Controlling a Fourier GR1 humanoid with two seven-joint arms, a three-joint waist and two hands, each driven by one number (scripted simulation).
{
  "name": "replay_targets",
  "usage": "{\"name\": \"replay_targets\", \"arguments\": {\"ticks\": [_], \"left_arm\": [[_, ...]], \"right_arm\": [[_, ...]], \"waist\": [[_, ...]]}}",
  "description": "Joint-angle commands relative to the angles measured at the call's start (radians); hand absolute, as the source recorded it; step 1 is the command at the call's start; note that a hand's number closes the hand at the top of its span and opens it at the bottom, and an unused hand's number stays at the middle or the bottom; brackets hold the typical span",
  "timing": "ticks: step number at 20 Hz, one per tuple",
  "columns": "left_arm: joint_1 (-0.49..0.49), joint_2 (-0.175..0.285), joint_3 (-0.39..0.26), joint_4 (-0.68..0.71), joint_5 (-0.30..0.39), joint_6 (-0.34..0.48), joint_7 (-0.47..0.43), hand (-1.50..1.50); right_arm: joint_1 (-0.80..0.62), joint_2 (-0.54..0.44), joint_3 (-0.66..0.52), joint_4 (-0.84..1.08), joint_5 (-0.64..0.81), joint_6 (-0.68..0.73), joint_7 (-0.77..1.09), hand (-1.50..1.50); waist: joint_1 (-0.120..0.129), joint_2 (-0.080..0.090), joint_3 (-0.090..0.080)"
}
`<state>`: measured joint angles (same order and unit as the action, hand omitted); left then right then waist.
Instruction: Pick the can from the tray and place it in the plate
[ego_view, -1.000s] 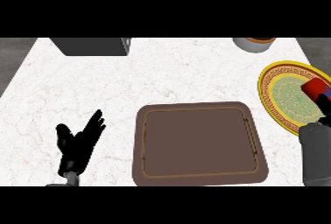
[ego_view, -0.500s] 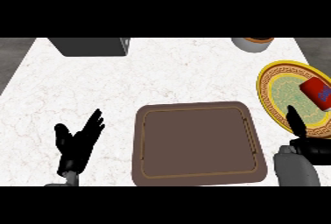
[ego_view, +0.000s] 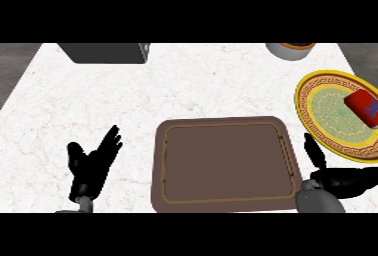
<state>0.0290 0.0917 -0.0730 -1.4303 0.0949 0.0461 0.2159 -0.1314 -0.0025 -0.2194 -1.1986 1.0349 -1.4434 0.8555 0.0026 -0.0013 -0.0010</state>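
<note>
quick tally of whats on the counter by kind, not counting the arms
tray: 1
plate: 1
can: 1
dark grey box: 1
grey container: 1
total: 5

I note the plate (ego_view: 304, 102) at right middle of the frame: gold patterned rim, pale green centre. The can (ego_view: 365, 107), red with a blue mark, lies on its side on the plate's right part. The tray (ego_view: 221, 167), a brown rounded rectangle, sits lower centre.
</note>
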Motion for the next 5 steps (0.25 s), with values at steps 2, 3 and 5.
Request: {"name": "replay_targets", "arguments": {"ticks": [2, 3, 5], "left_arm": [[-0.033, 0.007, 0.019, 0.007, 0.005, -0.004, 0.018, 0.0], [0.016, -0.002, -0.02, -0.092, -0.016, 0.02, 0.078, 0.0], [-0.001, -0.018, -0.023, -0.049, -0.028, 0.025, 0.043, 0.0]], "right_arm": [[0.038, 0.002, 0.047, 0.003, 0.095, -0.054, 0.132, -1.5], [0.094, 0.002, 0.054, -0.055, 0.091, -0.054, 0.135, -1.5], [0.03, 0.002, 0.071, -0.013, 0.149, -0.054, 0.187, -1.5]], "waist": [[0.0, 0.0, 0.0], [0.0, -0.001, 0.001], [0.001, 0.0, 0.0]]}}
